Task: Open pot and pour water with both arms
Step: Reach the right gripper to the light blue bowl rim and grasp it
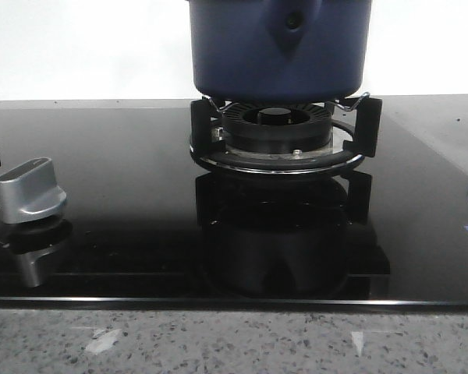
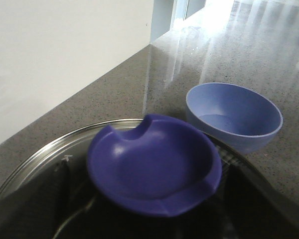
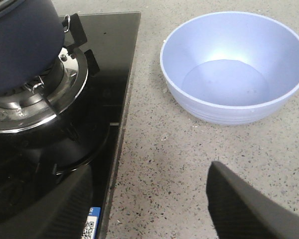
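Speckled grey stone countertop (image 3: 169, 164) surrounds a glossy black glass hob (image 1: 125, 195), its surface mirroring everything above it. On the hob sits the pot (image 1: 281, 47), a round, matte navy vessel with a curved lower edge and a teardrop handle mount pierced by a dark rivet hole; it rests on the pronged black burner ring (image 1: 277, 136) with its chromed base. A brushed silver control knob (image 1: 30, 189) stands at the hob's left. Beside the hob on the stone is a smooth pale-blue bowl (image 3: 234, 67), round and deep-walled. In the left wrist view, a dished, deep-blue lid knob (image 2: 154, 164) sits on a steel-rimmed lid (image 2: 45, 154); the left gripper's state cannot be told. The right gripper (image 3: 149, 209) has its dark fingers (image 3: 244, 209) spread apart over the counter.
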Controlling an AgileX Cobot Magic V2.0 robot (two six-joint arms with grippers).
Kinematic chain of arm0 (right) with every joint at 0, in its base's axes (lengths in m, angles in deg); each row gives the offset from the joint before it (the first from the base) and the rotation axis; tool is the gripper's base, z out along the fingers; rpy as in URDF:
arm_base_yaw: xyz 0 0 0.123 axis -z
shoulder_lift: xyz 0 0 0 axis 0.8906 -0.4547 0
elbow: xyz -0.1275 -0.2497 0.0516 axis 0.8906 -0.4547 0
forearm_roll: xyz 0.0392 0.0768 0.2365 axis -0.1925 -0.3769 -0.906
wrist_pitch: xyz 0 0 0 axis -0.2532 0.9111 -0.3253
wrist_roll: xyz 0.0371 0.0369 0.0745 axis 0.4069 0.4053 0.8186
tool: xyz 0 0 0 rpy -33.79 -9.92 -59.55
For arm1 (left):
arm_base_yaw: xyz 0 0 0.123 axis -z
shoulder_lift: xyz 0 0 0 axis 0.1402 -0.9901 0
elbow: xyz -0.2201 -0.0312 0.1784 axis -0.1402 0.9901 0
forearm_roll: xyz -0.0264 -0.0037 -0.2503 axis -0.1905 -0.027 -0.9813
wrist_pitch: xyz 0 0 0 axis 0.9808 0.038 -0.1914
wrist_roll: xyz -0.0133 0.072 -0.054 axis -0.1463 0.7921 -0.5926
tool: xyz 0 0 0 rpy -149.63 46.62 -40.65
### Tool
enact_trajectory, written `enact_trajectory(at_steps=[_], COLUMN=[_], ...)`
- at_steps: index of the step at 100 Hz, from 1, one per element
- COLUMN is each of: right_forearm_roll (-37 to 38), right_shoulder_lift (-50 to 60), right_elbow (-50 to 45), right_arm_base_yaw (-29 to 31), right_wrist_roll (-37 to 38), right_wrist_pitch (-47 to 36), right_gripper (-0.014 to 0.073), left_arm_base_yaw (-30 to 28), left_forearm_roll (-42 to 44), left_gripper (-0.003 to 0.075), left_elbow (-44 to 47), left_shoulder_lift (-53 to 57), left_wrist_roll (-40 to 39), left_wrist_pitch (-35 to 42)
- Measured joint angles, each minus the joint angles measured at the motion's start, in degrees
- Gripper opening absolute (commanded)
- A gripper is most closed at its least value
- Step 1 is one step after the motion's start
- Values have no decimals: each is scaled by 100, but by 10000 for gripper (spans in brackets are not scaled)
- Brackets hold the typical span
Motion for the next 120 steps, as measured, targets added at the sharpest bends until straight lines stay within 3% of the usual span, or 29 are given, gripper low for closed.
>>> enact_trajectory(at_steps=[17,26,95,120], right_forearm_roll=[0,0,24,454], right_shoulder_lift=[0,0,0,0], right_elbow=[0,0,0,0], right_arm_base_yaw=[0,0,0,0], right_wrist_roll=[0,0,-4,170], right_wrist_pitch=[10,10,31,169], right_gripper=[443,443,443,443], left_arm_base_yaw=[10,10,10,-78], left_forearm_roll=[0,34,23,69], left_gripper=[292,230,223,223], left_elbow=[0,0,0,-116], left_shoulder_lift=[0,0,0,99], left_wrist_roll=[46,78,91,91], left_wrist_pitch=[5,5,-16,-146])
